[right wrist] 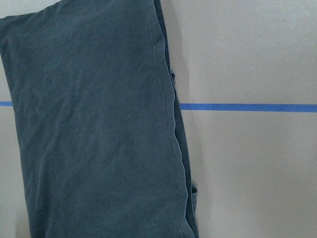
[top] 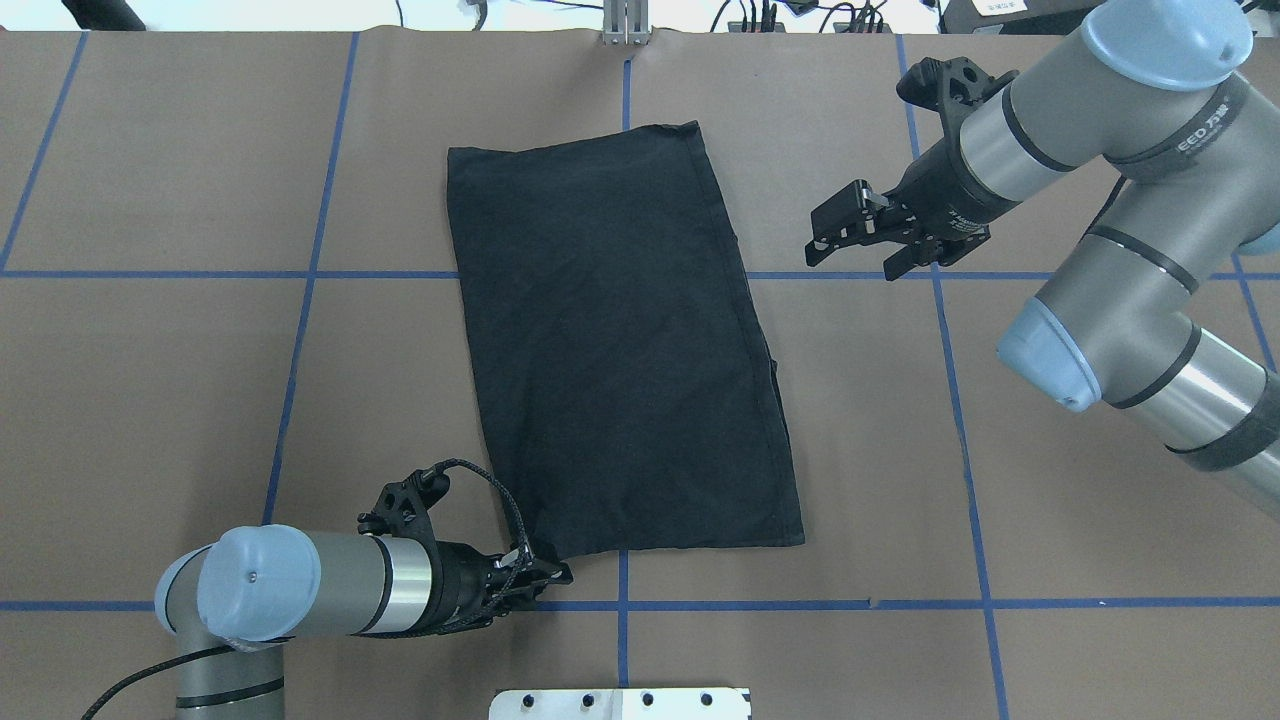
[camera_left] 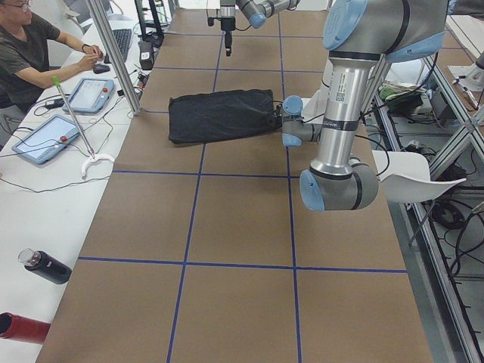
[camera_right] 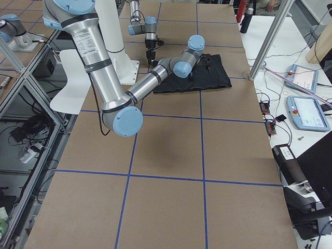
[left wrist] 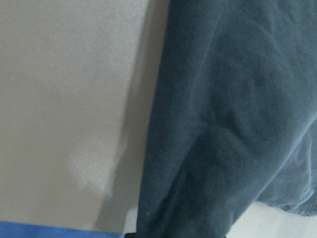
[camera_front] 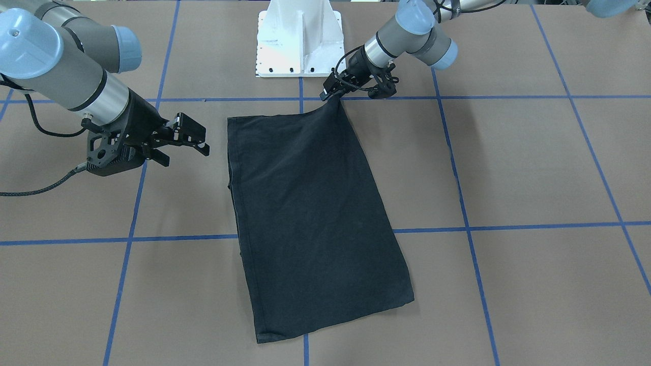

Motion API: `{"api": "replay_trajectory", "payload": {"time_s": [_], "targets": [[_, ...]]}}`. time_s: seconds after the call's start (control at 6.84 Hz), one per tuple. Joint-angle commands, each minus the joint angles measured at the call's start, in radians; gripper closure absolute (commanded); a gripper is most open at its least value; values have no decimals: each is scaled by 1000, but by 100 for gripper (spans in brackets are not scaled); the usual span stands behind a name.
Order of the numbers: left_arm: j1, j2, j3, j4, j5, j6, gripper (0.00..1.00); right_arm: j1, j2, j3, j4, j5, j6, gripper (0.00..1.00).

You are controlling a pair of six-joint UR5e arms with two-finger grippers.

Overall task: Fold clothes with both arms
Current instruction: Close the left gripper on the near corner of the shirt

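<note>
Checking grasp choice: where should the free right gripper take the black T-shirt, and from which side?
Probably the T-shirt's robot-side right corner, coming in from its right edge. It lies flat in a long rectangle, the left gripper is at the matching left corner, and the open right gripper hovers off that side.
</note>
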Motion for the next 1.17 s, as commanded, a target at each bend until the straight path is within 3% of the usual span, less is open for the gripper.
{"api": "replay_trajectory", "payload": {"time_s": [0.0, 0.59, 0.73, 0.88, 1.02], "targets": [[-3, -1, 3, 0, 0, 1, 39, 0, 0, -2, 0, 0, -1, 0], [-13, 1, 3, 2, 0, 1, 39, 0, 0, -2, 0, 0, -1, 0], [-19, -1, 2, 2, -2, 1, 45, 0, 0, 0, 0, 0, -1, 0], [-21, -1, 0, 2, 0, 1, 67, 0, 0, 0, 0, 0, -1, 0], [-21, 4, -6, 14, 0, 0, 100, 0, 0, 1, 0, 0, -1, 0]]}}
